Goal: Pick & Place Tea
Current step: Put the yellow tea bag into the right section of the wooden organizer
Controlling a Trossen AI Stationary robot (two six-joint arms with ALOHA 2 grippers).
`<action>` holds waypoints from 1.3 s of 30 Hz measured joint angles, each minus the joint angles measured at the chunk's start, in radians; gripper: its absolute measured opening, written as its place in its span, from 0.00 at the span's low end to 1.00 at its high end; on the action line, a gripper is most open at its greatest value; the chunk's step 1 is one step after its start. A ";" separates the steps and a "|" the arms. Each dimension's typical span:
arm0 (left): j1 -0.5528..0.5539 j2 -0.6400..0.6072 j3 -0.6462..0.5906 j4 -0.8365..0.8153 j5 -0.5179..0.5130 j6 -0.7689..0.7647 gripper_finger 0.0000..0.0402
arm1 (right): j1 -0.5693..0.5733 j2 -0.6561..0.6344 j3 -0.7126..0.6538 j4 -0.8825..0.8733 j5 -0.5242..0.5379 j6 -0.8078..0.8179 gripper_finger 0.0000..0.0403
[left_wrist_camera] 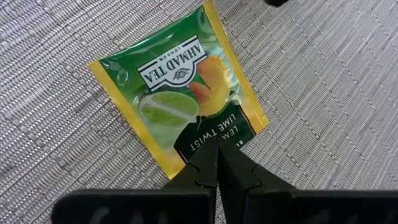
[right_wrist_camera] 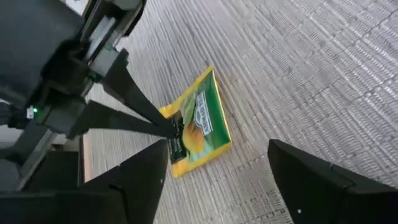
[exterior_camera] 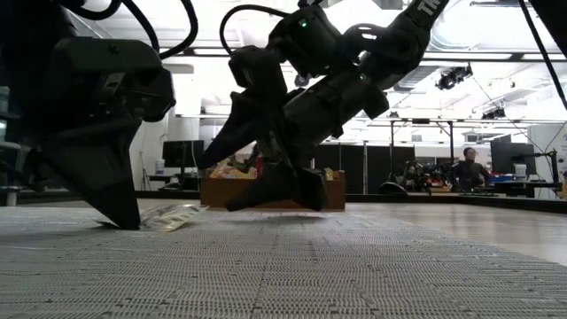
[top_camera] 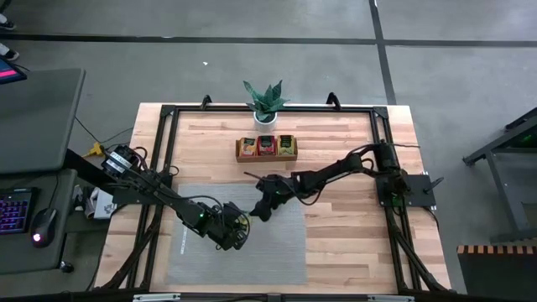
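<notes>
- a wooden table (top_camera: 352, 243) stands on a grey floor, with a grey ribbed mat (top_camera: 277, 252) spread over its near middle.
- one green and yellow tea sachet (left_wrist_camera: 180, 106) lies flat on the mat, printed with a lime and a lemon.
- the left gripper (left_wrist_camera: 216, 163) has its fingers pressed together on the sachet's dark-labelled edge, pinching it against the mat.
- the right gripper (right_wrist_camera: 214, 180) hangs just beside it over the mat, fingers spread wide, holding nothing.
- at the far side of the table sits a brown wooden tray (top_camera: 241, 156) with three compartments; yellow, red and green sachets fill them, one colour to each.
- behind the tray stands a small potted plant (top_camera: 266, 101).
- a person (exterior_camera: 467, 168) sits far back in the room.
</notes>
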 joint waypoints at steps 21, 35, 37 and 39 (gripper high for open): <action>0.000 0.005 -0.002 0.077 -0.037 0.029 0.00 | 0.025 0.076 0.015 0.072 -0.053 0.078 0.65; 0.000 0.005 -0.001 0.070 -0.032 0.023 0.00 | 0.045 0.119 0.122 -0.061 -0.087 0.054 0.64; 0.000 0.005 -0.001 0.069 -0.032 0.023 0.00 | 0.045 0.119 0.122 -0.063 -0.087 0.050 0.64; 0.000 0.005 -0.001 0.069 -0.032 0.023 0.00 | 0.044 0.119 0.122 -0.071 -0.085 0.050 0.63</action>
